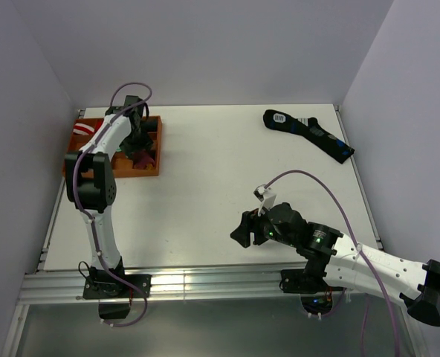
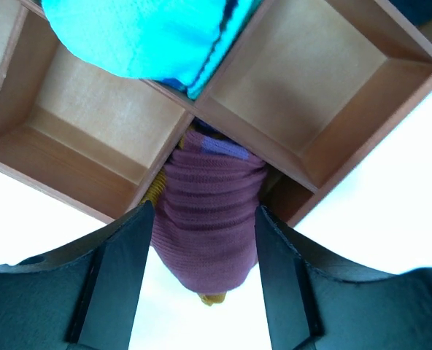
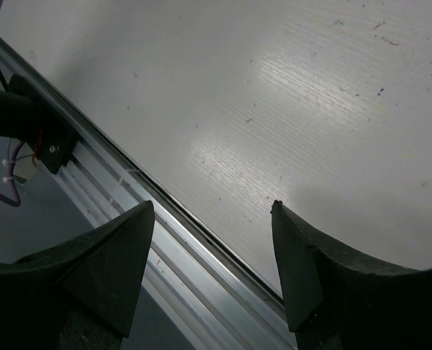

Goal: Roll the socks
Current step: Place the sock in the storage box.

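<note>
Because the rolled sock (image 2: 210, 240) seems meant for the wooden tray (image 1: 131, 174) at the upper left of the overhead view, the left tool (image 2: 203, 213) clenches it above 1 corner compartment, near the teal bundle (image 2: 143, 36). The right tool (image 3: 212, 210) gapes, holding nothing, low over the counter (image 3: 311, 109) near its front edge, likely parked out of the way.

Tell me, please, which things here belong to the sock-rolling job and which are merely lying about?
Belonging to the job:
- maroon sock, held by the left gripper at the wooden tray

- black sock
- teal bundle
- red-striped bundle

Lying about:
- nothing
</note>
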`<state>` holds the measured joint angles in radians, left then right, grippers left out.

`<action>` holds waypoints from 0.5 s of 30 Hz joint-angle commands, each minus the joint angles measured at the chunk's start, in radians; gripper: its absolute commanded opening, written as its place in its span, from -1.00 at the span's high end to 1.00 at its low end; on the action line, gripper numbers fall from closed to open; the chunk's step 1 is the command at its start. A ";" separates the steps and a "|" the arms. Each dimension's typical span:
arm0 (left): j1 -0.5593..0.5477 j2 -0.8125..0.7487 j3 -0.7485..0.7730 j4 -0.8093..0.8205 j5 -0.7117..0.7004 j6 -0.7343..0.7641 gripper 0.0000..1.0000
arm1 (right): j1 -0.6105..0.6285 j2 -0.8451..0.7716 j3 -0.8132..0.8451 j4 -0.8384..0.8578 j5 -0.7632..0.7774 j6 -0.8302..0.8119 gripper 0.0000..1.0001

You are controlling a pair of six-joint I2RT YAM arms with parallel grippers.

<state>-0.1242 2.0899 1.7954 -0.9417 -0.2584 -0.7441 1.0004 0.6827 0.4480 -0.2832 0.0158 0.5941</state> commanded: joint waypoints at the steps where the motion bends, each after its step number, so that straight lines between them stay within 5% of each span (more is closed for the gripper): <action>1: 0.000 -0.096 -0.004 0.003 0.039 0.015 -0.27 | -0.006 0.000 0.017 0.036 0.000 0.003 -0.45; 15: -0.011 -0.179 -0.183 0.116 0.110 -0.046 -0.28 | -0.005 -0.009 0.006 0.039 -0.001 0.013 -0.43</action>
<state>-0.1253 1.9465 1.6268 -0.8650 -0.1619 -0.7662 1.0004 0.6937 0.4480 -0.2768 0.0132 0.5980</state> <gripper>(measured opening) 0.641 0.720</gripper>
